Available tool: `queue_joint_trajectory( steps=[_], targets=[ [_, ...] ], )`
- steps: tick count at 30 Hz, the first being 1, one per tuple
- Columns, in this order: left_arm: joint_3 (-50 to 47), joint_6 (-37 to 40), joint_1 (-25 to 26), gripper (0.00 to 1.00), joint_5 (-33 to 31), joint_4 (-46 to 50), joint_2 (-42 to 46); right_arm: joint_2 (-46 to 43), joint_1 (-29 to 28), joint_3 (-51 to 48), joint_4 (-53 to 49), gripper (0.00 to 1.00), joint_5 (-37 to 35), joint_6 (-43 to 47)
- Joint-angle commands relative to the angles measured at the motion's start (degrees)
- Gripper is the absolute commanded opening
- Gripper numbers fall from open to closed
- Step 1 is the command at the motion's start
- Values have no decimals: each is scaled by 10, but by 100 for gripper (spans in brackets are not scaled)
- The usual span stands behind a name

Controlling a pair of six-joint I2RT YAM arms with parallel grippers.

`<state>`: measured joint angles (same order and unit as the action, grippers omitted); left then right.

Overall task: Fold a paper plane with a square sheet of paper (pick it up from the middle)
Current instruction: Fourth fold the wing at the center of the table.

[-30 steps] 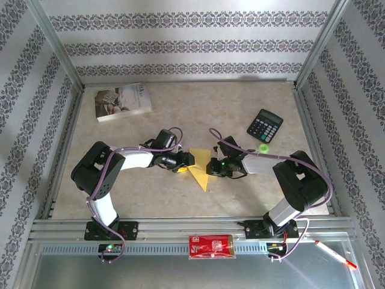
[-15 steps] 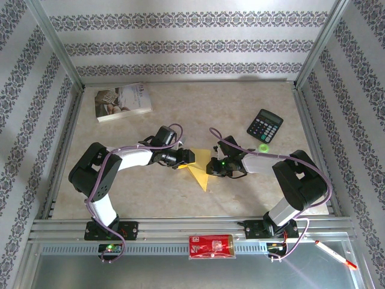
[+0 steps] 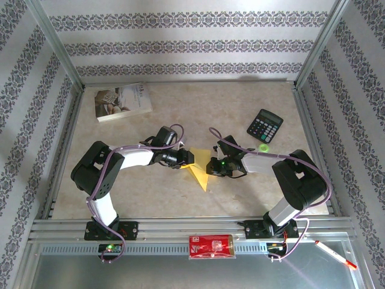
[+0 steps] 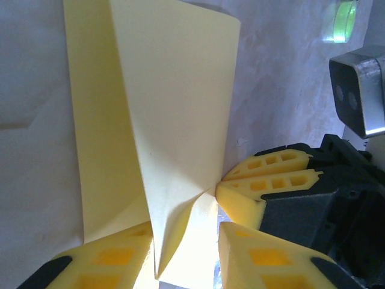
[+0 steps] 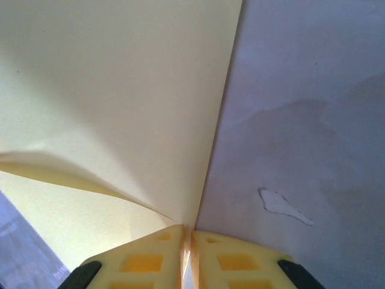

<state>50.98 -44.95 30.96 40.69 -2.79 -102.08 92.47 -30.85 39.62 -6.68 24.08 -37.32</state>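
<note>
Yellow and partly folded, the square sheet of paper [image 3: 201, 171] sits at the middle of the table [image 3: 228, 102], between the two grippers. It makes a pointed shape whose long axis runs from a broad far end to a tip aimed at the near edge. The right gripper [image 5: 187, 235] meets it from the right, jaws pressed together on a folded edge. The left gripper [image 4: 185, 247] comes from the opposite side, jaws apart with a raised flap standing between them; both are equally near. Each arm is folded low, elbow out, forearm reaching inward. I judge the next crease depends on the left jaws closing on that flap
</note>
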Motion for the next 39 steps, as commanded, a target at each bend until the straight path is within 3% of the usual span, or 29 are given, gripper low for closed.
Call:
queue_joint_trajectory(
  steps=[1, 3, 11, 16, 22, 31, 39],
  targets=[
    [2, 20, -7, 21, -9, 8, -11, 47, -7, 3, 24, 15, -16, 21],
    [3, 25, -6, 13, -24, 21, -8, 47, -7, 10, 18, 16, -13, 33],
    [-33, -35, -6, 0, -45, 2, 21, 4, -15, 47, -23, 25, -13, 90],
    [-67, -82, -6, 0, -76, 12, 67, -62, -35, 53, -69, 30, -60, 122],
    [-90, -143, -3, 0, -115, 46, 121, -117, -120, 49, -72, 36, -160, 130],
    [-79, -212, -2, 0, -128, 102, 154, -93, -228, 32, 20, 46, -247, 107],
    [-69, -239, -2, 0, -126, 119, 159, -52, -283, 47, 26, 48, -340, 89]
  ],
)
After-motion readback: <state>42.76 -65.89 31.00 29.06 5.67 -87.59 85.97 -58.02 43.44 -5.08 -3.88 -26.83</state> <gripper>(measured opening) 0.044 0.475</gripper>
